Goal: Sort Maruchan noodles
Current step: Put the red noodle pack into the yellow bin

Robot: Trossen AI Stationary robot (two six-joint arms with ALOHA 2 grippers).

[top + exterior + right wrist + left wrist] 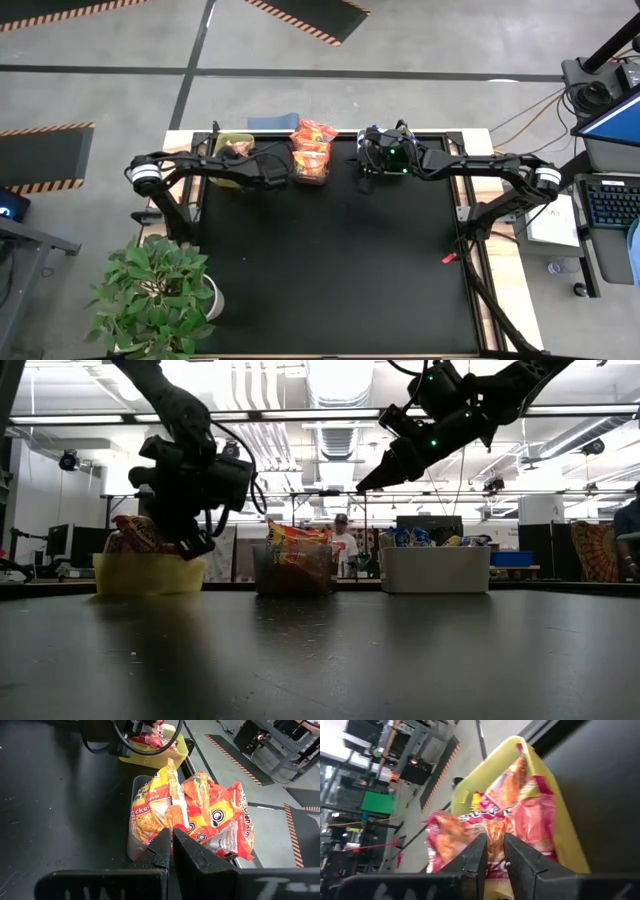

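Left gripper (492, 851) low over the yellow bin (232, 148) at the table's far left, fingers (476, 855) almost together with a narrow gap between them; cannot tell whether anything is pinched. Just beyond the tips, pink-red packets (520, 815) heaped in that bin, crinkled and piled above its rim.

Right gripper (171, 840) raised well above the table (330, 260) near the far edge, right of the middle bin, fingers pressed shut and holding nothing. Seen from table height, angled down and leftward.

Middle bin (135, 820), clear-walled, at the far edge between the other two, stuffed with orange packets (313, 150) that spill over its top; some show yellow panels and black rings.

White bin (434, 569) to the right at the far edge, blue-and-yellow packets (415, 538) peeping above its rim.

Off the near-left corner, a potted plant (155, 290). Beyond the table, a person (343, 543) standing in the room.
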